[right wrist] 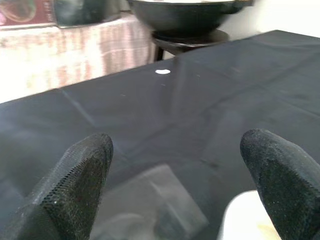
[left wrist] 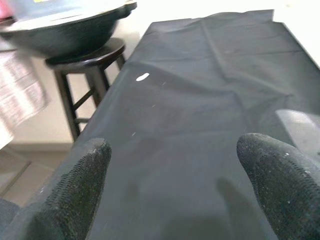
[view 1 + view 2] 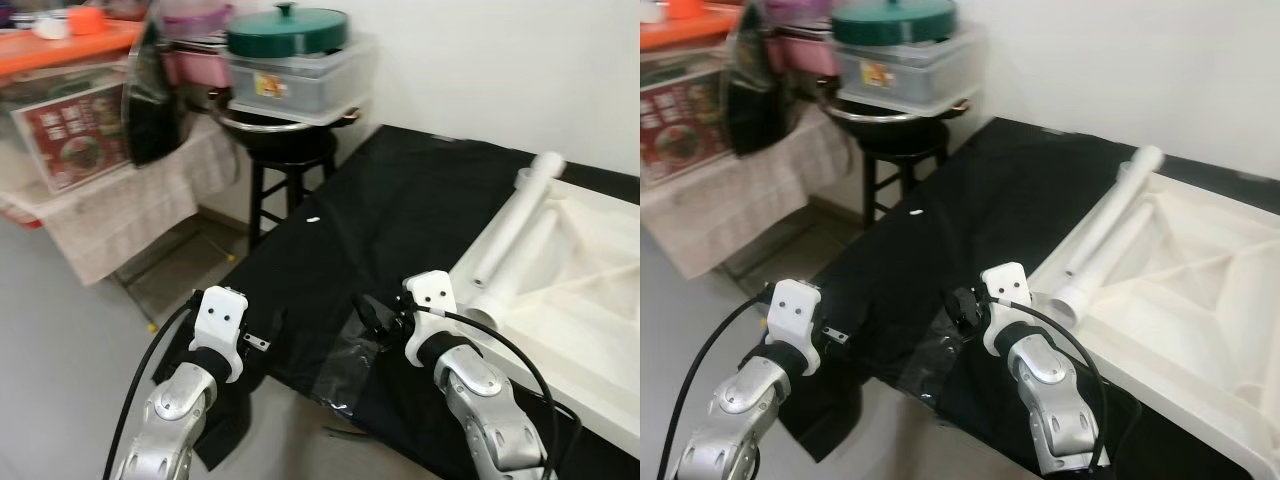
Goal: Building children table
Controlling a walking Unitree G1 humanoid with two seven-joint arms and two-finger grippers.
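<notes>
1. Orange shelf (image 3: 60,45) stands far left, with one red poster (image 3: 70,135) beneath it.
2. One black stool (image 3: 290,170) carries one dark wok (image 3: 280,130), one grey box (image 3: 300,80) and one green lid (image 3: 288,30).
3. One left gripper (image 2: 170,190) hovers at the near edge of one black cloth (image 3: 400,210), fingers spread wide, holding nothing.
4. One right gripper (image 1: 175,185) hangs over the cloth, fingers likewise wide and empty.
5. One white tabletop (image 3: 590,290) lies upside down on the cloth at right, two white legs (image 3: 515,225) along its left edge.

A black sheet (image 3: 400,200) lies under the cream-white tabletop (image 3: 590,290); the pot lid (image 3: 287,30) is dark green.
</notes>
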